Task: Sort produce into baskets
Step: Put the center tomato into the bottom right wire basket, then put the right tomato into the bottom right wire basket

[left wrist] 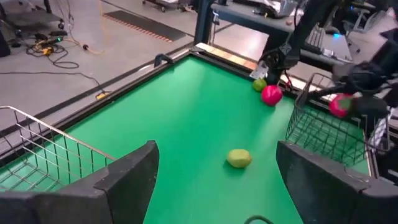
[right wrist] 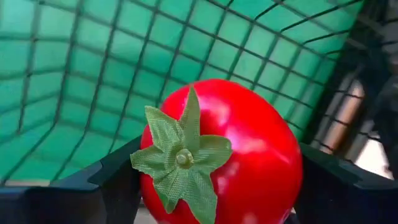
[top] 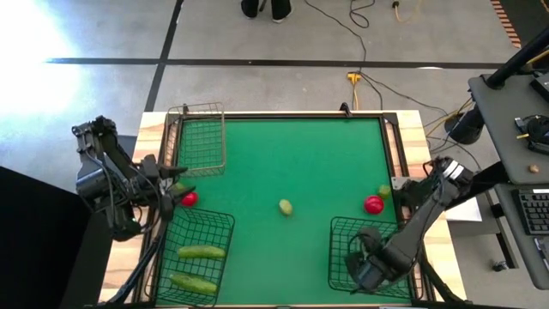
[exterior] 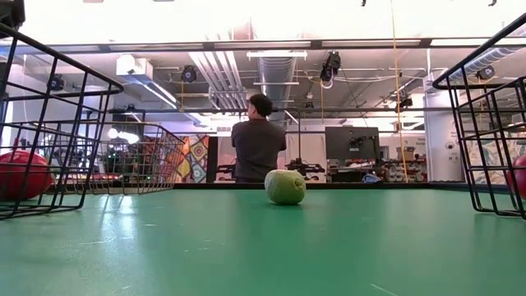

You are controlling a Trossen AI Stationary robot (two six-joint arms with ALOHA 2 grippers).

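Observation:
My right gripper (top: 364, 264) hangs over the near right wire basket (top: 343, 227) and is shut on a red tomato (right wrist: 249, 149) with a green calyx. My left gripper (left wrist: 214, 180) is open and empty at the table's left edge (top: 171, 187), beside another red tomato (top: 188, 198) that lies on the green mat. A pale yellow-green round fruit (top: 285, 207) lies at mid-table. A third tomato (top: 373, 204) and a small green fruit (top: 383, 191) lie near the right edge. Two cucumbers (top: 200, 251) lie in the near left basket (top: 219, 227). My right gripper pinches the tomato's two opposite sides (right wrist: 146, 186) between its two fingers (right wrist: 115, 180). The calyx faces the wrist camera. The tomato is lifted clear above the basket's mesh floor (right wrist: 74, 74).
A narrower wire basket (top: 199, 137) stands at the far left with nothing showing in it. A raised rim (top: 283, 114) runs round the green mat. A person (exterior: 257, 140) stands beyond the far edge, back turned. A desk with equipment (top: 515, 129) stands to the right.

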